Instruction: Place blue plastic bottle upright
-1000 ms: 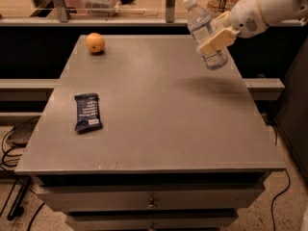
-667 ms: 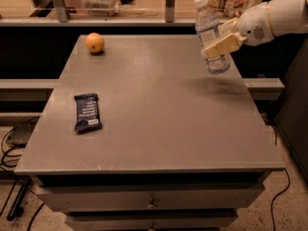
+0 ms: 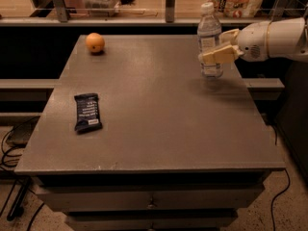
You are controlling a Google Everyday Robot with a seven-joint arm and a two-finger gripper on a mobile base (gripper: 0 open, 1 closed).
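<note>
The blue plastic bottle (image 3: pixel 210 38) is a clear bottle with a white cap and pale label. It stands upright at the far right of the grey table (image 3: pixel 154 114), its base at or just above the top. My gripper (image 3: pixel 215 52) comes in from the right on a white arm and is shut on the bottle's middle, one cream finger (image 3: pixel 217 56) across its front.
An orange (image 3: pixel 95 42) sits at the table's far left corner. A dark blue snack-bar wrapper (image 3: pixel 87 111) lies flat at the left. Shelves with bags and a container run behind the table. Drawers sit below its front edge.
The bottle was tilted in the gripper above the far right of the table. It is now upright and lower, and the arm has swung to a more level pose.
</note>
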